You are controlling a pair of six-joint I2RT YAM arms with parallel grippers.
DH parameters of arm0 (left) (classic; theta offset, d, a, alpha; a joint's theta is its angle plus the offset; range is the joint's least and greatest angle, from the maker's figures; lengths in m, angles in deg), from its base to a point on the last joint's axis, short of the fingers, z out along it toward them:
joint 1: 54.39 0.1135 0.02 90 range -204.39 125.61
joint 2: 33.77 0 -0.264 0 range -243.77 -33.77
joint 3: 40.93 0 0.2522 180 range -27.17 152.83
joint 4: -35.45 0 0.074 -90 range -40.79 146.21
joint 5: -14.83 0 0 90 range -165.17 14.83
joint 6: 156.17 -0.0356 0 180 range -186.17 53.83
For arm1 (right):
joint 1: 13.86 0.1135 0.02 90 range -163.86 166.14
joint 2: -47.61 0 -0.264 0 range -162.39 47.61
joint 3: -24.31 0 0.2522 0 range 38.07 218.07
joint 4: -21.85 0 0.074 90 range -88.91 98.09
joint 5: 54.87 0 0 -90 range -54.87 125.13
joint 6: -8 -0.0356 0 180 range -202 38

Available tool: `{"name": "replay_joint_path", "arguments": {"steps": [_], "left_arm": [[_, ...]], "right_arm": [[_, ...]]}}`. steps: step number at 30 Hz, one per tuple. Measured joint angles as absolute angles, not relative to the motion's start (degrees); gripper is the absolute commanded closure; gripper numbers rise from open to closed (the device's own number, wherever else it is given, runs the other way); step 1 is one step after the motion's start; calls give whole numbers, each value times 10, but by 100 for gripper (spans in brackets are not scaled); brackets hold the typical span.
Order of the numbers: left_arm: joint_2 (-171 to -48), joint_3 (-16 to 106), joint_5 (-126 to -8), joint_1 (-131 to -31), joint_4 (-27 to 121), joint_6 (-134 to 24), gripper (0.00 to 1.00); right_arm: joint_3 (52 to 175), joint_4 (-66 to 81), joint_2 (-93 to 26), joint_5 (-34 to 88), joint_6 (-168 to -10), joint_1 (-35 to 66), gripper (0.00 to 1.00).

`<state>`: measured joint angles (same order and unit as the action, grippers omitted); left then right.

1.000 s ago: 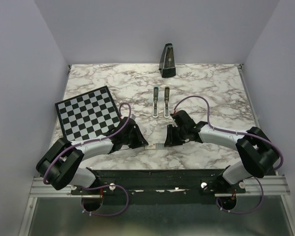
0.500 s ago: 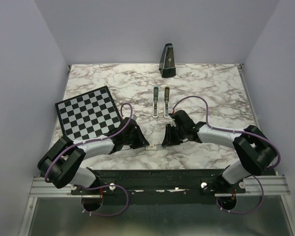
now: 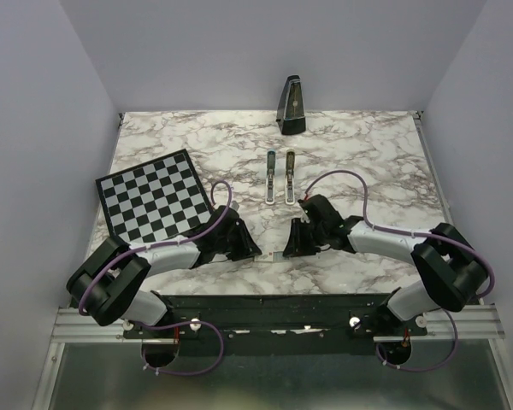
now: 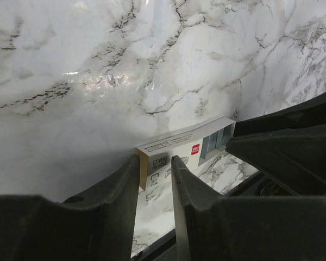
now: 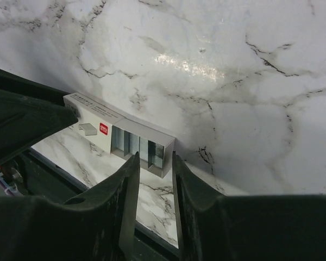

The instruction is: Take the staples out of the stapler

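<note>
Top external: shows two separate slim pale sage-green staplers, lying side by side midway across the marble-patterned worktop (image 3: 368,154), white at the near ends, right one darker olive. Sit between black pyramid-shaped metronome (image 3: 291,105) and both claws, well apart from each. Finds left claw (image 4: 155,160) and right claw (image 5: 154,157) each pinching, seemingly, one end of a small white cardboard staple box (image 4: 190,145), grey staples exposed at the right end. Notes flat black-and-white chequered board (image 3: 152,195) at left.
</note>
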<state>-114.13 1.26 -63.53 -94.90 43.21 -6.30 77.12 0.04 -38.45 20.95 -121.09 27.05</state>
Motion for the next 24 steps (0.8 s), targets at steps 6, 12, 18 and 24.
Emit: {"name": "replay_joint_path", "arguments": {"steps": [6,12,18,24], "left_arm": [[-1136,11,-635,-949,435,-61,60],[-1132,11,-635,-953,438,-58,63],[-1132,4,-635,-964,434,-49,64],[-1133,3,-635,-972,428,-40,64]], "right_arm": [[770,-5,-362,216,-1223,270,62],[759,-6,-356,220,-1231,270,63],[757,-3,-357,219,-1238,275,64],[757,9,-361,220,-1254,297,65]]}}
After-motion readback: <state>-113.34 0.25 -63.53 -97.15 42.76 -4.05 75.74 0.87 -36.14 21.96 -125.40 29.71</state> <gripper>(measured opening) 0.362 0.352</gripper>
